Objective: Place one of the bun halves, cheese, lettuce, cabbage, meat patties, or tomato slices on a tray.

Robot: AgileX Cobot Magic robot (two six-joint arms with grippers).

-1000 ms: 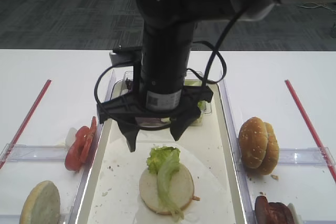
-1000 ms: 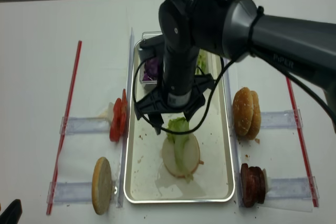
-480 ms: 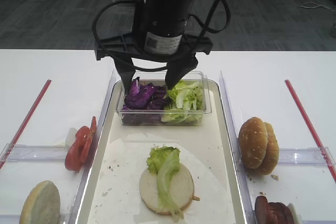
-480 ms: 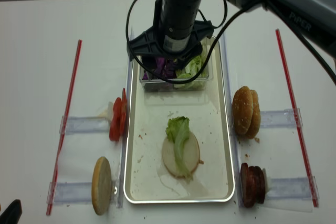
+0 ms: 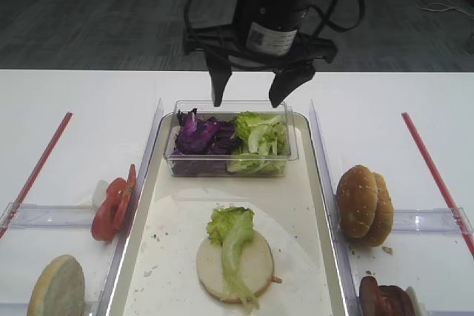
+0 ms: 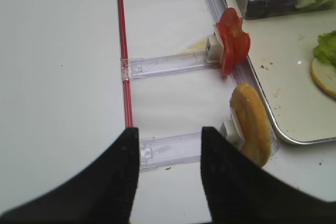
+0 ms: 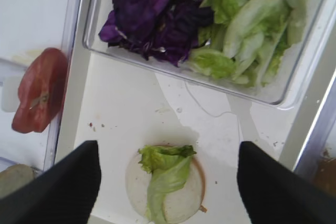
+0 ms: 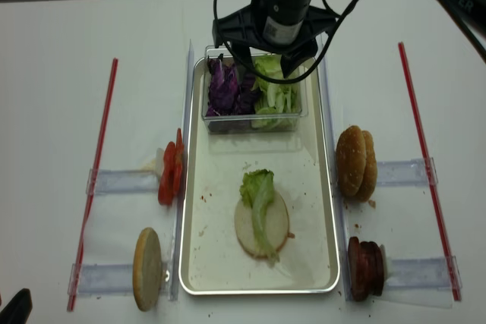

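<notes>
— Two tools, but only one is doing anything over the food. The right tool [image 5: 252, 98] is hanging above the far end of the tray [image 8: 194, 187], its jaws standing wide apart with nothing between them.

— What is sitting right under it?

— The clear tub [image 5: 229, 142], with the cabbage [image 5: 198, 137] on its left side and loose green leaves beside it on the right. Coming nearer along the tray from the tool, the lettuce [image 5: 235, 246] is lying on a pale bun half [image 5: 255, 268] in the middle of the tray floor, so that piece looks placed to me.

— And whatever goes on next?

— Everything else is waiting off the tray on the counter [image 5: 74, 109]. The tomato slices [image 5: 115, 201] and another pale bun half [image 5: 55, 286] are lying left of the tray, while the domed bun tops [image 5: 363, 201] and the meat patties [image 5: 385, 297] are lying right of it. The lettuce strip is running lengthwise along the tray, toward and away from the tool.

— Which arm is closer to what?

— I'd judge the left tool [image 6: 170, 182], parted too and carrying nothing, is nearer the tomato and pale bun; the right one is nearer the domed tops and patties.
</notes>
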